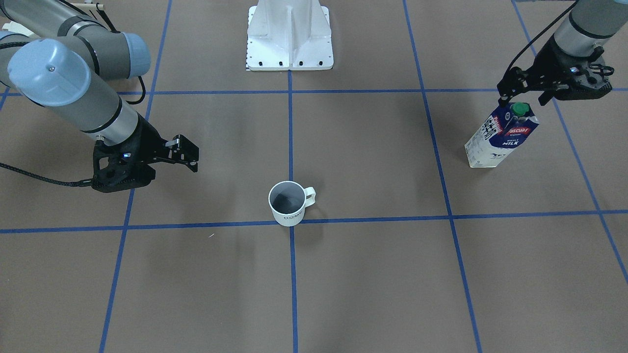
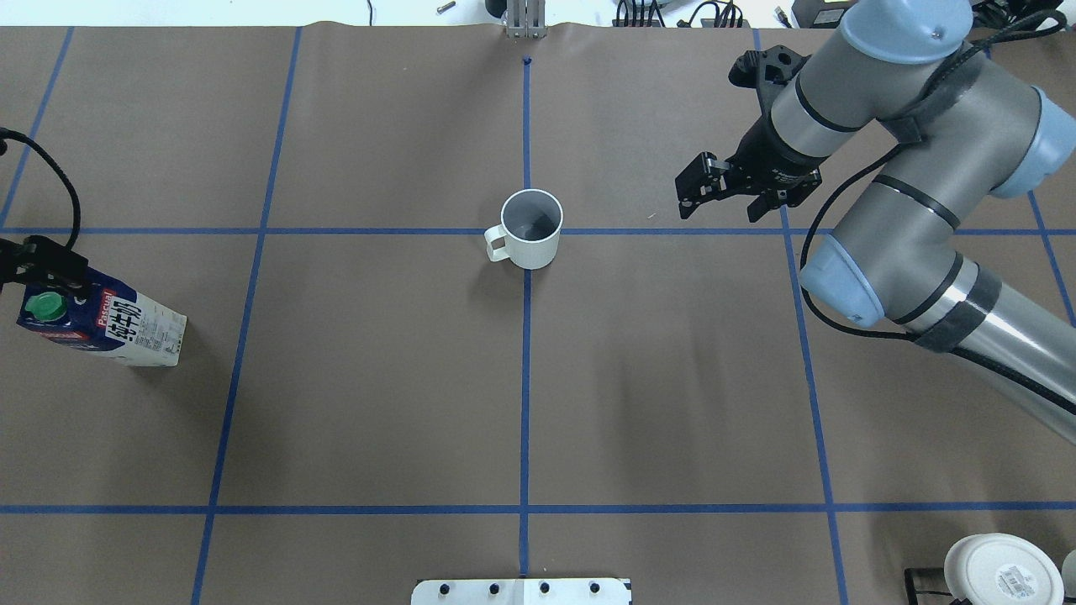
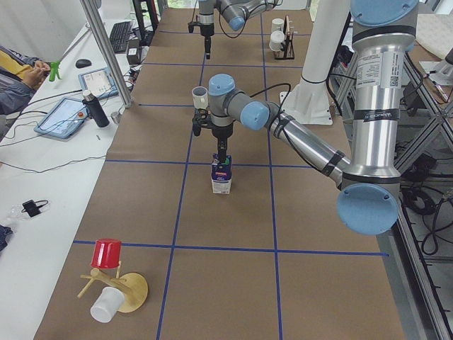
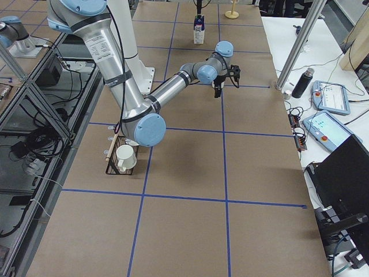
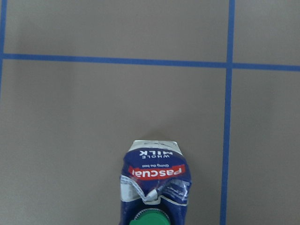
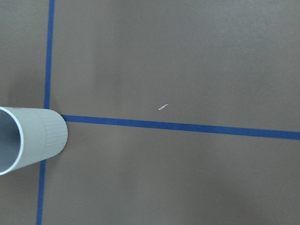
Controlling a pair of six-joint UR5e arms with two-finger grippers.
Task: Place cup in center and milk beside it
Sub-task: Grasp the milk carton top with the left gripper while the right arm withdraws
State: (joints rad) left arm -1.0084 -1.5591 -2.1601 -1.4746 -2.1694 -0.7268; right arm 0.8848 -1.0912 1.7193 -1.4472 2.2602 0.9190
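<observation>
Left claw (image 1: 508, 93) hangs right over the milk (image 1: 500, 139), close to the tabletop's left edge. Its tips sit at the carton's folded top, next to the cap (image 1: 519, 108). It is not pinching the top, only close to it.

The milk stands up straight, so its long side runs up and down, right under this claw. The left arm is much nearer to it than the right arm.

The cup (image 1: 289, 203) stands upright in the middle of the tabletop, well apart from the milk. Its handle points toward the left edge. I think the cup's part is done, and the milk must go sideways to stand beside it.

Beyond the cup, toward the right edge, the right claw (image 1: 191, 154) hovers, spread wide and holding nothing.

Count: one milk, several cups, two claws.
</observation>
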